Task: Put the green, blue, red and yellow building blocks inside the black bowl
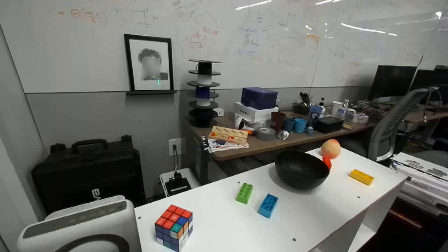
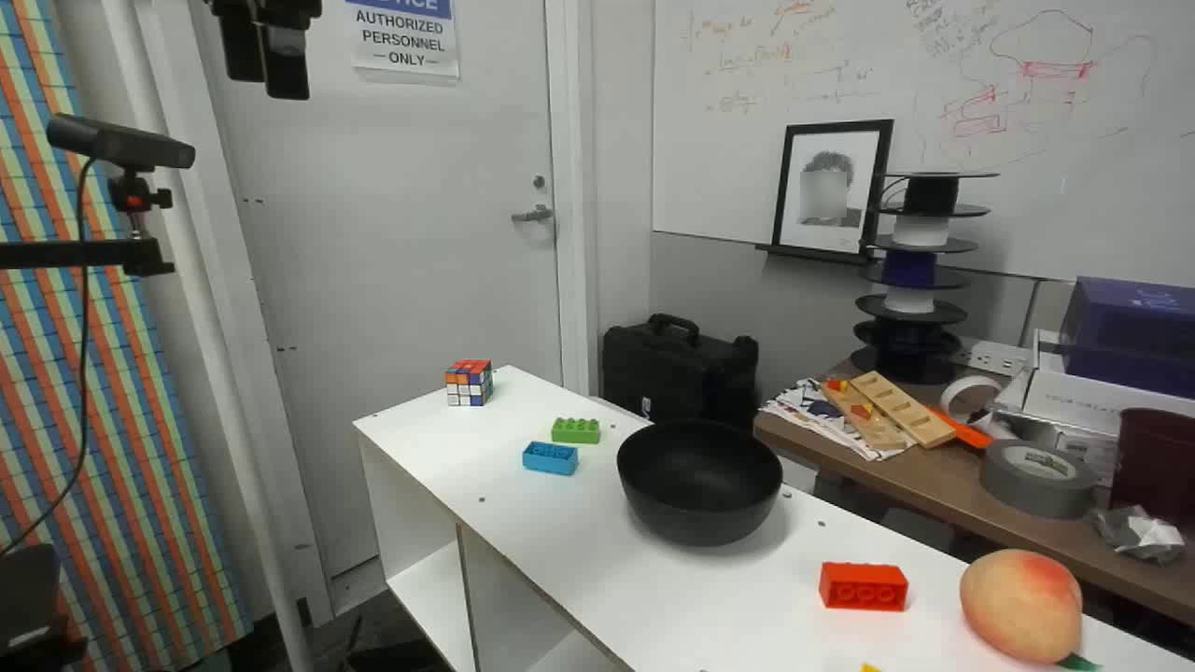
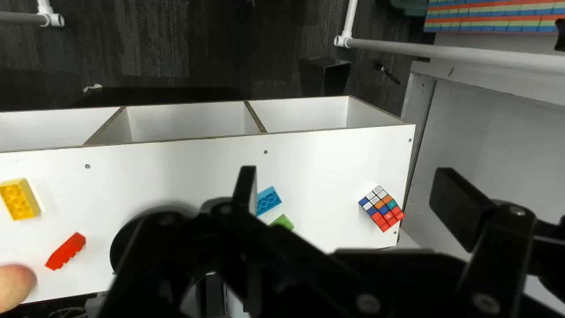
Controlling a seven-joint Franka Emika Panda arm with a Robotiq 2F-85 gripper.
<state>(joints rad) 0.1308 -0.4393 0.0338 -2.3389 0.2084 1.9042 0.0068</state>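
My gripper (image 3: pixel 351 196) is open and empty, with its fingers wide apart, high above the white surface. It also shows at the top left of an exterior view (image 2: pixel 269 75). The green block (image 1: pixel 244 193) and the blue block (image 1: pixel 268 205) lie close together beside the black bowl (image 1: pixel 301 170). The red block (image 2: pixel 864 586) lies on the bowl's opposite side. The yellow block (image 1: pixel 362 177) lies farther out; only its tip shows in an exterior view (image 2: pixel 869 667). In the wrist view my left finger partly hides the blue block (image 3: pixel 268 200), green block (image 3: pixel 283 221) and bowl (image 3: pixel 128 238).
A puzzle cube (image 1: pixel 174 227) stands near one end of the white shelf top (image 1: pixel 217 227). A peach-like ball (image 2: pixel 1019 605) lies near the red block. A brown desk (image 1: pixel 224 154) with cups, tape and boxes stands alongside.
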